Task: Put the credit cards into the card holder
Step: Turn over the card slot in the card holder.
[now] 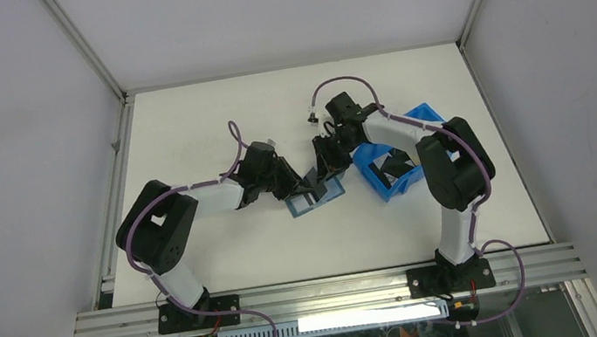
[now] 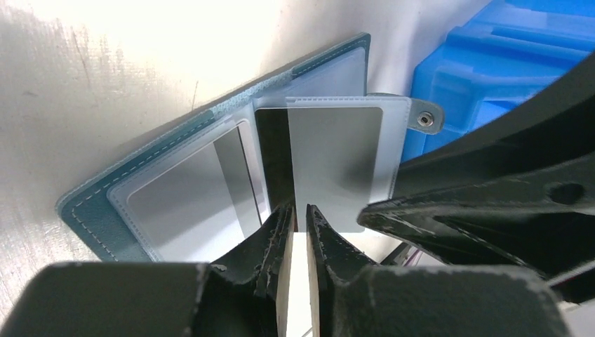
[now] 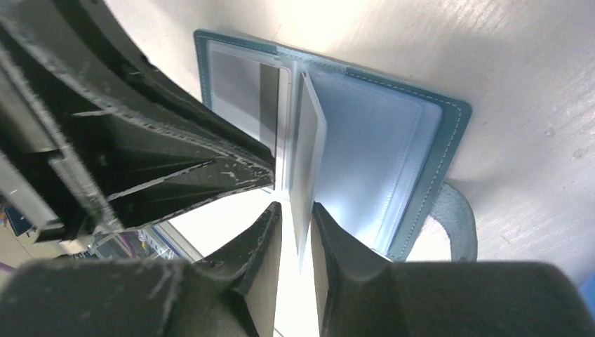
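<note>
Centre-frame on the white table (image 1: 201, 253), just left of the blue bin (image 1: 381, 183), the card holder (image 1: 315, 202) lies open. The right gripper (image 3: 296, 214) pinches its upright pocket leaf (image 3: 309, 147). The left gripper (image 2: 300, 221) has its fingers nearly together at the leaf's lower edge; whether it grips anything, I cannot tell. A grey credit card (image 2: 333, 158) sits in that leaf.

Top view: card holder (image 1: 309, 207) mostly under left gripper (image 1: 305, 187) & right gripper (image 1: 328, 173). Left wrist: credit card (image 2: 335, 158) btm edge hidden by grippers; bin (image 2: 484, 70) cut off top-right. Whether either gripper pinches anything: can't tell.
</note>
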You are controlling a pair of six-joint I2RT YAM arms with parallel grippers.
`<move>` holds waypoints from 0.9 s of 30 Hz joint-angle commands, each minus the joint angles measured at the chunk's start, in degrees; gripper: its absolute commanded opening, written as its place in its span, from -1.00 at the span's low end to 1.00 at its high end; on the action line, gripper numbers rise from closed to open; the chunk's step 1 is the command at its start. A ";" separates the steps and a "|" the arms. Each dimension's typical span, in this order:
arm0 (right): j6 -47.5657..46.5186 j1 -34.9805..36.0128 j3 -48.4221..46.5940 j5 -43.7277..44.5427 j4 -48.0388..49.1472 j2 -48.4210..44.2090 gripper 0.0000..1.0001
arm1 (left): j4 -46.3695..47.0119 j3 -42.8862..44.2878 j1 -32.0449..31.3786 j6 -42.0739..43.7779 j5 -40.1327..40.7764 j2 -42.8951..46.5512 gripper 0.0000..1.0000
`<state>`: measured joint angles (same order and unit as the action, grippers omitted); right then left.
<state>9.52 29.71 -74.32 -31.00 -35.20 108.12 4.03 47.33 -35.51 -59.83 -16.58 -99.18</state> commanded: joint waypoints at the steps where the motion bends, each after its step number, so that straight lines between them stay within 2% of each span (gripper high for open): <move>1: 0.21 -0.20 0.01 -2.81 1.68 -4.86 -0.51 | 1.71 -0.57 0.61 -1.49 0.00 2.17 -0.72; 14: 2.10 0.50 -0.01 -4.91 2.21 -2.65 -0.50 | 2.91 -2.16 0.95 -2.20 -0.37 2.13 -0.71; 27: 3.55 3.63 -0.01 -6.82 3.25 -1.02 -0.41 | 3.03 -5.76 2.69 -2.59 0.81 6.05 -0.69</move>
<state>11.55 33.10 -74.17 -35.31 -34.44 106.96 5.08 42.65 -33.63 -61.78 -16.45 -96.49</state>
